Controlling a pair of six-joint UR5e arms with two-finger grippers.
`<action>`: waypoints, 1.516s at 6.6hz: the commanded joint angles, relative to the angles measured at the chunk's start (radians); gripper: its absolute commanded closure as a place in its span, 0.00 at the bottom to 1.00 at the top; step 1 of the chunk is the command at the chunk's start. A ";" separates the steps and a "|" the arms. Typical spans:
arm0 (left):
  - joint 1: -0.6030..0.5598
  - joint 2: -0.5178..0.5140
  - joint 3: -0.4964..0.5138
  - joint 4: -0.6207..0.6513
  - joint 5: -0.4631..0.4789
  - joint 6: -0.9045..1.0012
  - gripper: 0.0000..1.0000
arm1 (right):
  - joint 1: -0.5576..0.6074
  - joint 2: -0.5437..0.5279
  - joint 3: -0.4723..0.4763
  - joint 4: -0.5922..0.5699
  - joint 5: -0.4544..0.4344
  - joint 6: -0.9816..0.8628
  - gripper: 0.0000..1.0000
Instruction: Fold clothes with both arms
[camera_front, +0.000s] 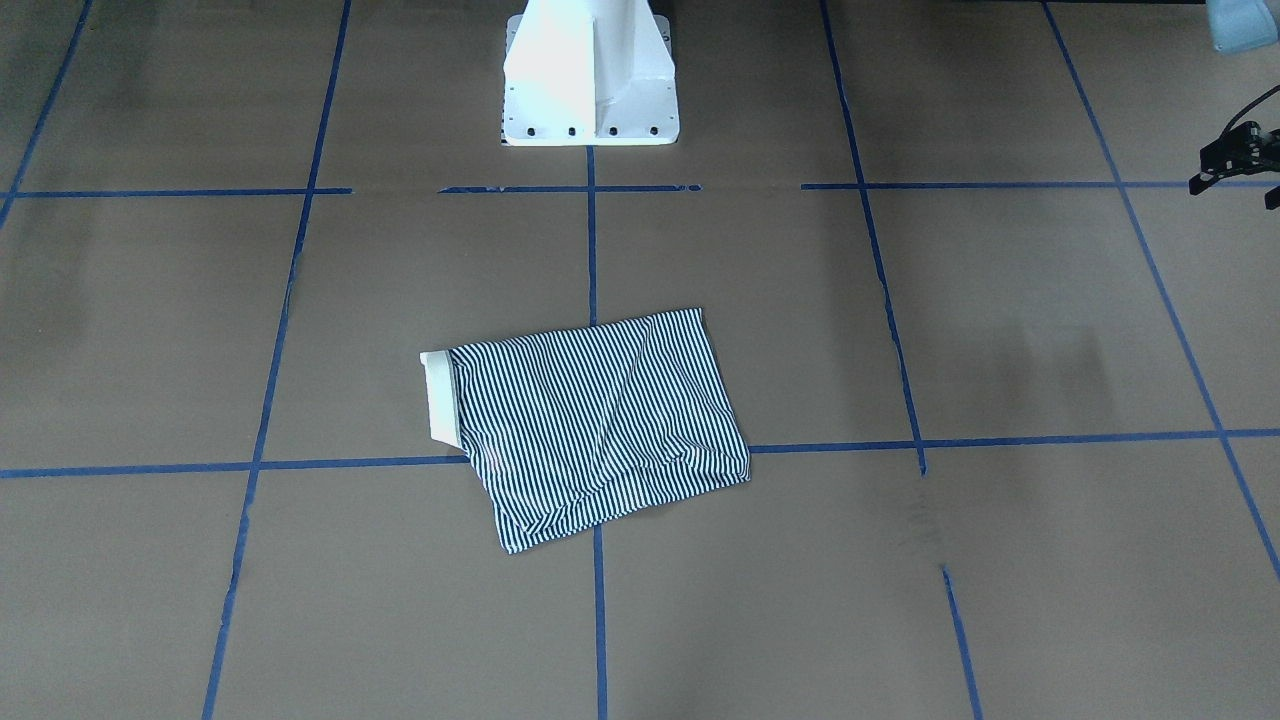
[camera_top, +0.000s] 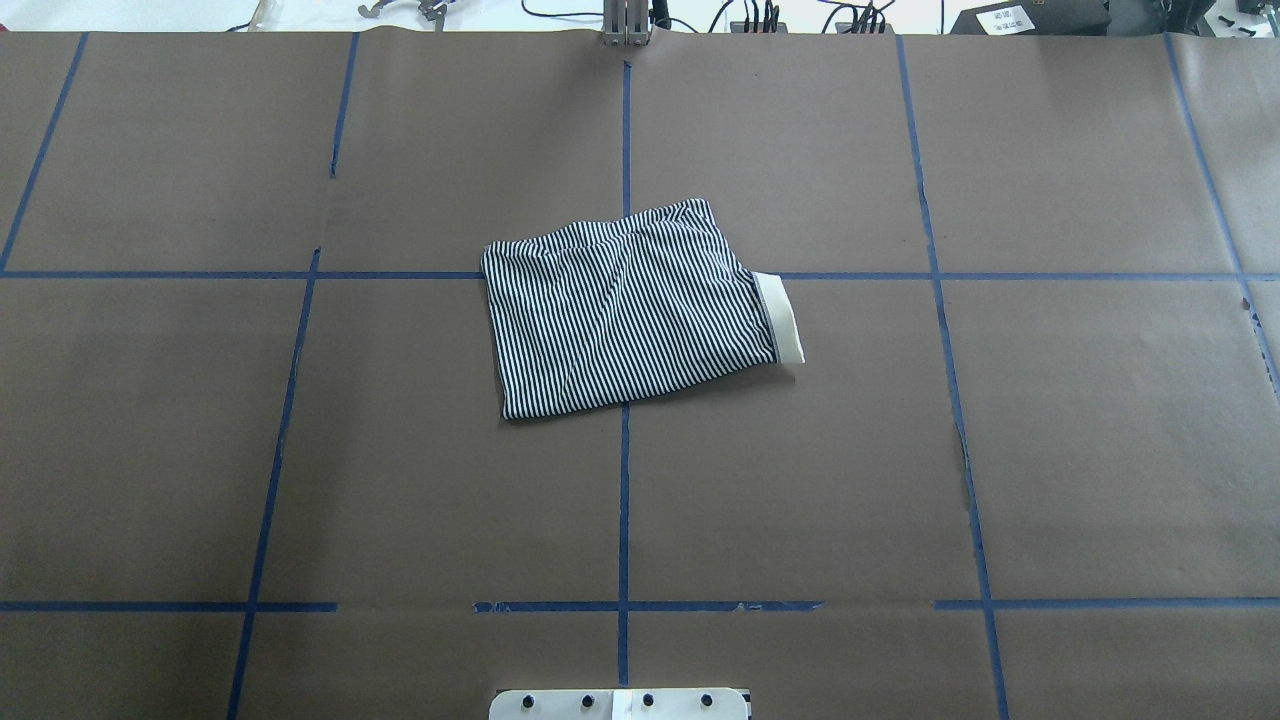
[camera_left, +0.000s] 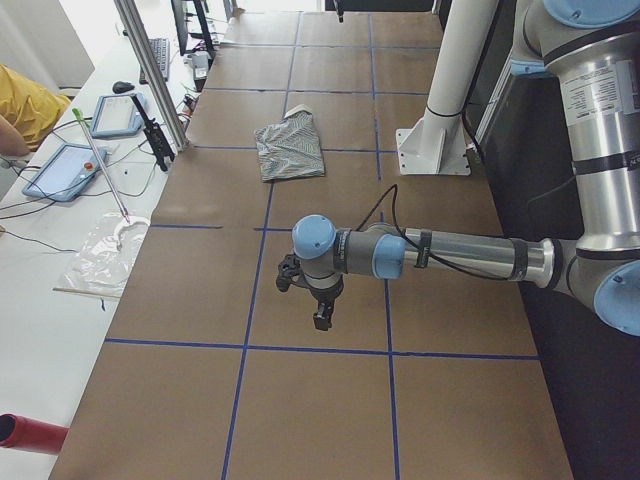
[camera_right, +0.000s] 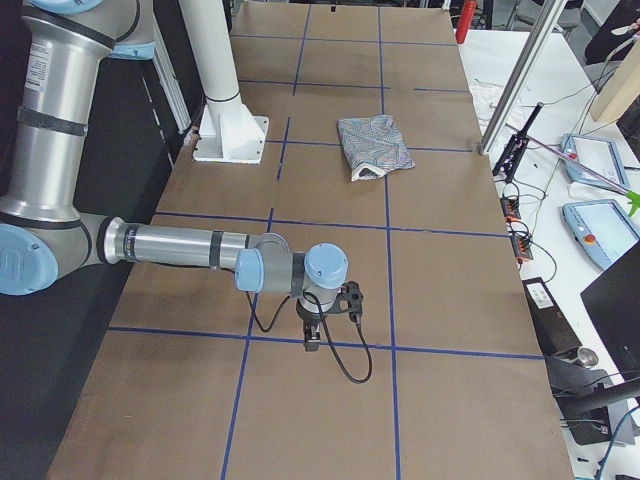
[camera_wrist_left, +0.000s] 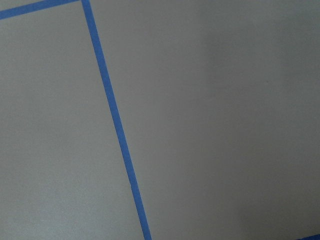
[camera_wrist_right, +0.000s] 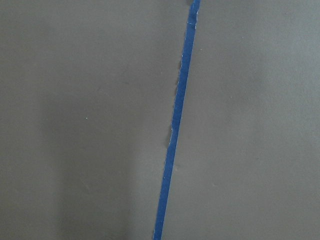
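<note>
The striped polo shirt (camera_front: 600, 420) lies folded into a compact rectangle at the middle of the table, its cream collar (camera_front: 440, 395) sticking out at one end. It also shows in the overhead view (camera_top: 630, 320) and both side views (camera_left: 290, 148) (camera_right: 375, 143). My left gripper (camera_left: 320, 300) hangs low over bare table far from the shirt; only a part of it shows in the front view (camera_front: 1235, 165), and I cannot tell its state. My right gripper (camera_right: 310, 335) hangs over bare table at the other end; I cannot tell its state. Both wrist views show only table and tape.
The white pedestal base (camera_front: 590, 80) stands behind the shirt. Blue tape lines (camera_top: 624, 480) grid the brown table. A bench with tablets (camera_left: 70, 170) and cables runs along the side opposite the pedestal, with a metal post (camera_right: 520, 90) at its edge.
</note>
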 joint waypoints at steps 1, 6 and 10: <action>-0.012 -0.026 0.049 0.003 0.014 -0.004 0.00 | 0.012 0.007 0.112 0.000 -0.007 -0.003 0.00; -0.176 -0.060 0.124 0.001 -0.039 -0.002 0.00 | 0.021 -0.011 0.161 0.000 -0.004 -0.004 0.00; -0.190 -0.039 0.124 0.001 -0.032 -0.004 0.00 | 0.021 -0.010 0.158 0.000 -0.012 -0.006 0.00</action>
